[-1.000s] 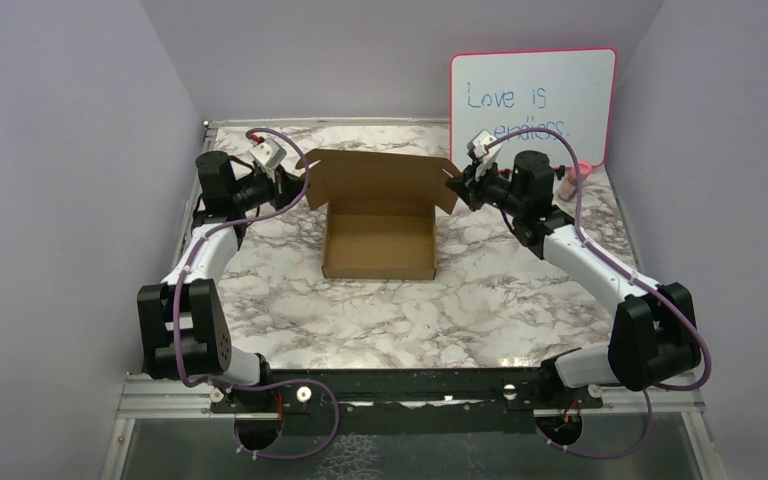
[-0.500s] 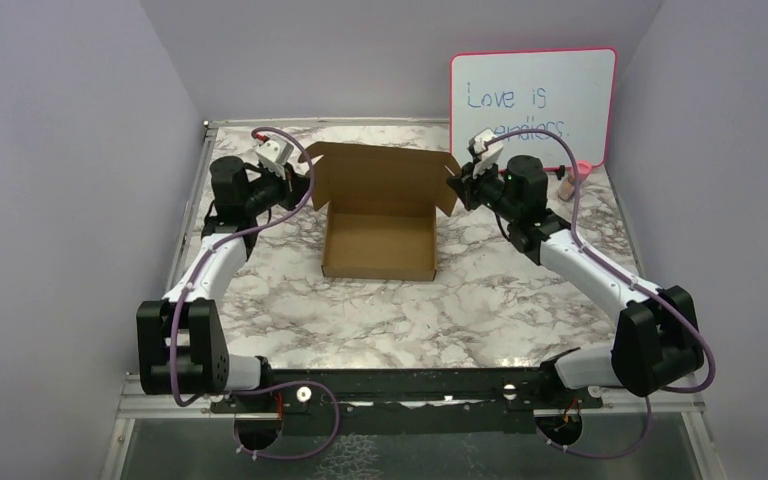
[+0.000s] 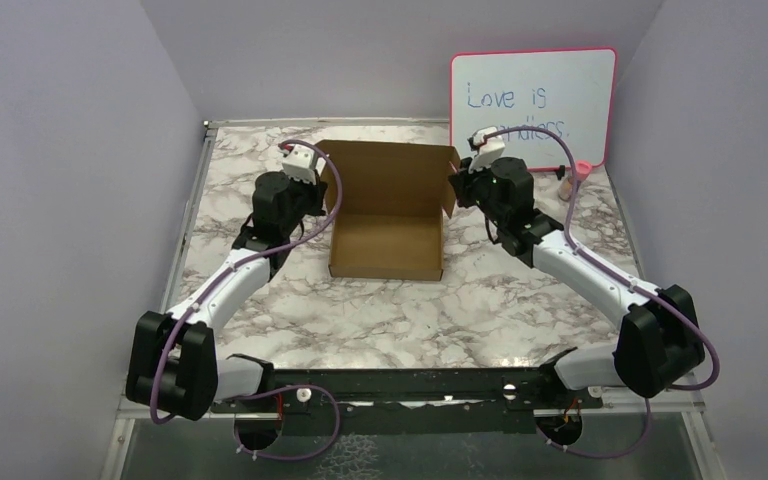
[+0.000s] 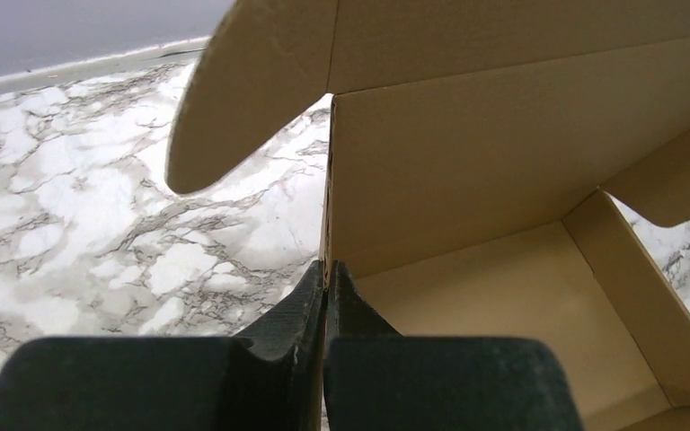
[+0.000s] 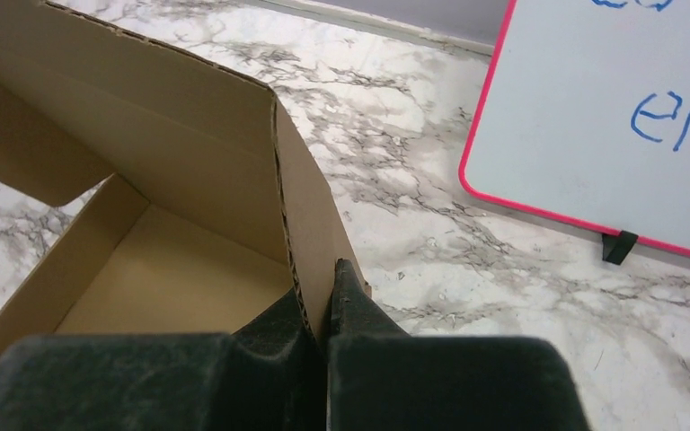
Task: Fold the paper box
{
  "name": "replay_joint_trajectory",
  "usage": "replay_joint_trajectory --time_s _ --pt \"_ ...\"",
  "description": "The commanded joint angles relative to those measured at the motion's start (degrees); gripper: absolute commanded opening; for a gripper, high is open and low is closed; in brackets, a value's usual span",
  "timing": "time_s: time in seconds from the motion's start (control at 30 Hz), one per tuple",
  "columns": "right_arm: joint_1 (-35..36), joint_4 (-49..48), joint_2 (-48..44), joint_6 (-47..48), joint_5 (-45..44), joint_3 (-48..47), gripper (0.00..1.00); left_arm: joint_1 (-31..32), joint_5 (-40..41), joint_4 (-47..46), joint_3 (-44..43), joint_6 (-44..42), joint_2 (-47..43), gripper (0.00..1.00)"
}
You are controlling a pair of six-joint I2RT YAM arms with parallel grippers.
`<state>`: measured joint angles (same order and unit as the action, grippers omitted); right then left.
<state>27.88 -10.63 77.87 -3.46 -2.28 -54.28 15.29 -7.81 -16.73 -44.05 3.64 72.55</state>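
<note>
Edges of paper box [image 3: 385,245] pinched — left tool [image 4: 325,272], right tool [image 5: 323,283], whiteboard [image 3: 532,100] behind.

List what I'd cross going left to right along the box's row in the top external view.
left tool → paper box → right tool → small pink object. The whiteboard behind overlaps the right tool and the pink object sideways, so it is left out.

You have a marble-patterned table [image 3: 380,310] carrying the paper box [image 3: 388,245]. Behind and right of the box stand the whiteboard [image 3: 532,100] and a small pinkish object [image 3: 572,180].
</note>
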Motion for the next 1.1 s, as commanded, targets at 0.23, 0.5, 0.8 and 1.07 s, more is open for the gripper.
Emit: replay_joint_trajectory --time_s 0.23,0.5,0.8,1.07 --pt "5.52 2.61 3.84 -10.57 -18.49 -6.80 0.02 9.33 25.04 -2.44 1.51 13.01 -0.78 0.00" --pt "7.02 3.64 5.27 -15.84 -22.70 -7.04 0.07 13.96 34.60 -3.18 1.09 15.23 0.99 0.00" --pt "8.21 8.71 8.28 -22.34 -29.01 -10.88 0.08 16.49 37.63 -5.42 2.54 16.01 1.12 0.00" --pt "8.77 9.96 9.60 -25.99 -31.92 -12.07 0.11 17.10 37.27 -6.74 3.24 17.82 0.70 0.00"
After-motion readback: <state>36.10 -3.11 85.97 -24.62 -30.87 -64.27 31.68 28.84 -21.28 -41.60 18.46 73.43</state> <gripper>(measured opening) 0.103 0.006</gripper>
